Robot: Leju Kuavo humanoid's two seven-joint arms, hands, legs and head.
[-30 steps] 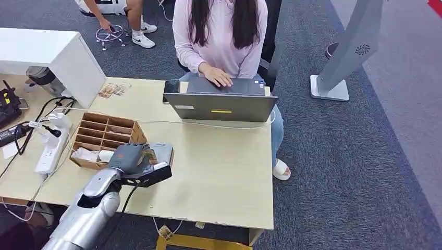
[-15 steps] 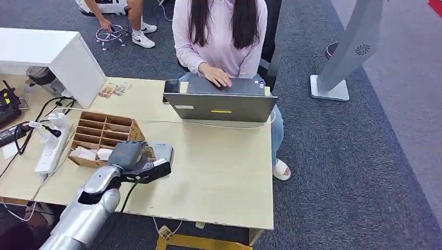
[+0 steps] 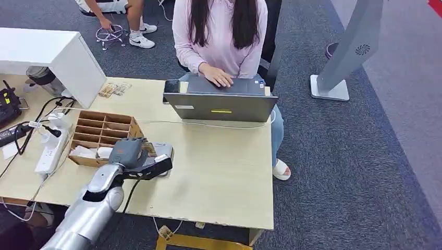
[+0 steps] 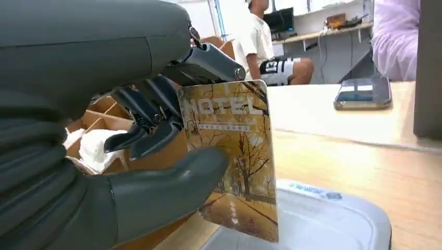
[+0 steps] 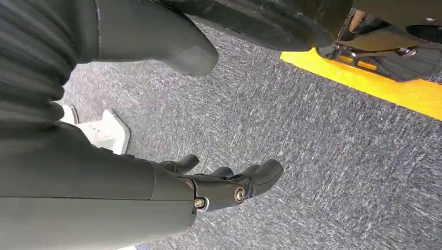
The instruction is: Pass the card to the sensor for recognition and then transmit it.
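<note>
My left hand [image 3: 130, 155] pinches a golden hotel card [image 4: 234, 156] between thumb and fingers, holding it upright. The card's lower edge sits at the top face of the grey-white sensor reader [image 4: 323, 219]; whether they touch I cannot tell. In the head view the reader [image 3: 166, 152] lies on the table just right of the wooden box, mostly covered by my hand. My right hand [image 5: 229, 185] hangs over the grey carpet with its fingers loosely apart and nothing in it.
A wooden compartment box [image 3: 104, 133] stands right behind my left hand. A person [image 3: 219, 36] types on a grey laptop [image 3: 221, 104] across the table, with a phone [image 3: 171, 86] beside it. A power strip [image 3: 49, 148] and cables lie at the left.
My left hand has shifted slightly forward with the card. The wooden box has moved slightly left and back; the person and the other things have stayed put.
</note>
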